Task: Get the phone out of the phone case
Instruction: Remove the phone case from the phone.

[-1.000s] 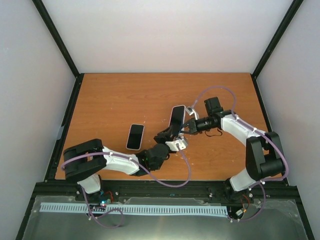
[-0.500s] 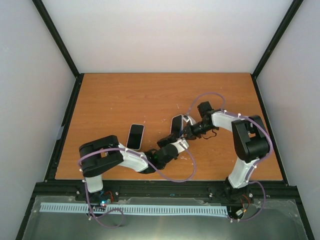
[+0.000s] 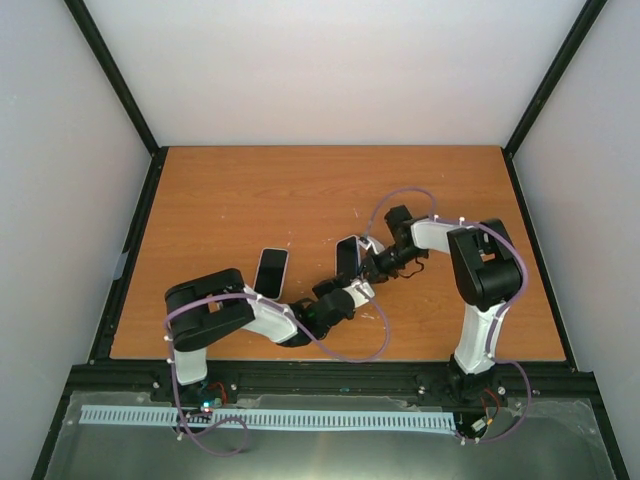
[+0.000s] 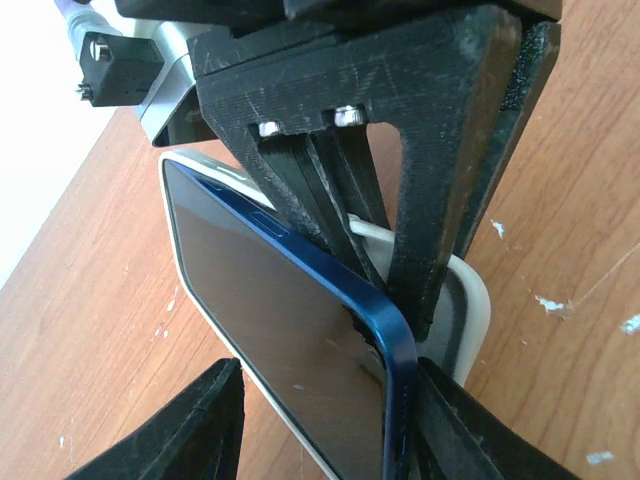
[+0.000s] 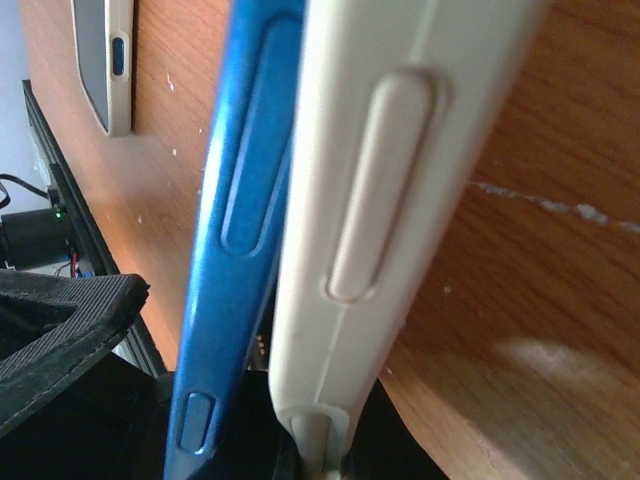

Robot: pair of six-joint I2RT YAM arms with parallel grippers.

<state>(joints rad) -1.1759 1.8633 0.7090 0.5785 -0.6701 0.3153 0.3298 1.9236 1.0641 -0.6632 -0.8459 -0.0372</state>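
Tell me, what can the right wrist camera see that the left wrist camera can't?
Only the right wrist view shows the side buttons of the blue-rimmed phone, and a second pale-rimmed phone lying flat. Only the left wrist view shows its dark screen, and the black right gripper from outside, pinching the cream plastic phone case. Both show the phone partly out of the case, over the brown wooden table.

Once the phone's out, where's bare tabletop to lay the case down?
Bare: the table's whole far half, behind the cased phone; also the left strip beyond the spare phone and the far-right corner. Crowded: centre and near side.
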